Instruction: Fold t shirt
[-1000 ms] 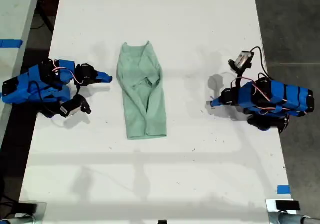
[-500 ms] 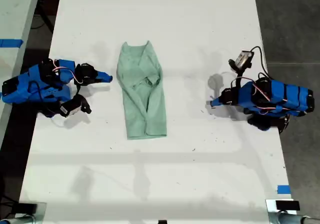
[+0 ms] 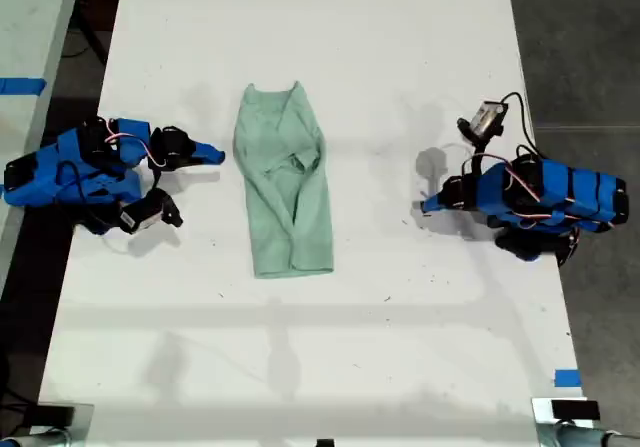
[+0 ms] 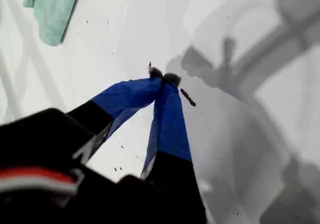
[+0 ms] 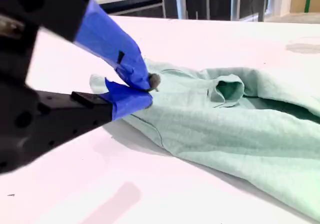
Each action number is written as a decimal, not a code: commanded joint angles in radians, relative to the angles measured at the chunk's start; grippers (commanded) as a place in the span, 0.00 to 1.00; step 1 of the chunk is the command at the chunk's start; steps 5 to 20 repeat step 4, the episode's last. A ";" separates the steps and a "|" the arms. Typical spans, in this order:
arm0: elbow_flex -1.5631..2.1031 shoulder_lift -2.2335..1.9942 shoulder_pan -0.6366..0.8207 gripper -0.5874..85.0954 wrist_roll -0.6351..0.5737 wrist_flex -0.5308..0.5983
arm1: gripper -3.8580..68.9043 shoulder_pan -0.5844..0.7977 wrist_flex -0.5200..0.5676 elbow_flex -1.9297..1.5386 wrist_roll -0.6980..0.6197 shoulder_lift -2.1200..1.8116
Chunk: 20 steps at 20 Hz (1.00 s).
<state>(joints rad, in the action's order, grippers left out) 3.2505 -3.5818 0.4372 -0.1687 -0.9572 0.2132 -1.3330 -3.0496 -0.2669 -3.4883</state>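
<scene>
White table (image 3: 400, 57) fills the scene, unchanged from a moment ago. My second gripper (image 5: 145, 91) rests with tips together, empty, just beside the t shirt (image 3: 286, 182), folded narrow. My first gripper (image 4: 162, 77), tips together and empty, sits well apart from it.

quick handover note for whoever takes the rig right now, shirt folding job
My first gripper: shut, empty, low over bare table at the exterior view's right, apart from the t shirt.
My second gripper: shut, empty, beside the shirt's edge at the exterior view's left; touching or not, I cannot tell.
T shirt: mid-table, lying lengthwise as a narrow wrinkled strip, both sides folded in over the middle.
Done: side folds, judging by its shape.
Left: probably a fold end to end, plus smoothing.
</scene>
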 commanded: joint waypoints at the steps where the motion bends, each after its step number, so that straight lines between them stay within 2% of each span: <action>1: 0.040 -0.012 -0.005 0.00 0.009 -0.002 | 0.05 0.000 -0.002 -0.057 0.009 -0.012; 20: 0.040 -0.012 -0.005 0.00 0.009 -0.002 | 0.05 0.000 -0.002 -0.057 0.011 -0.012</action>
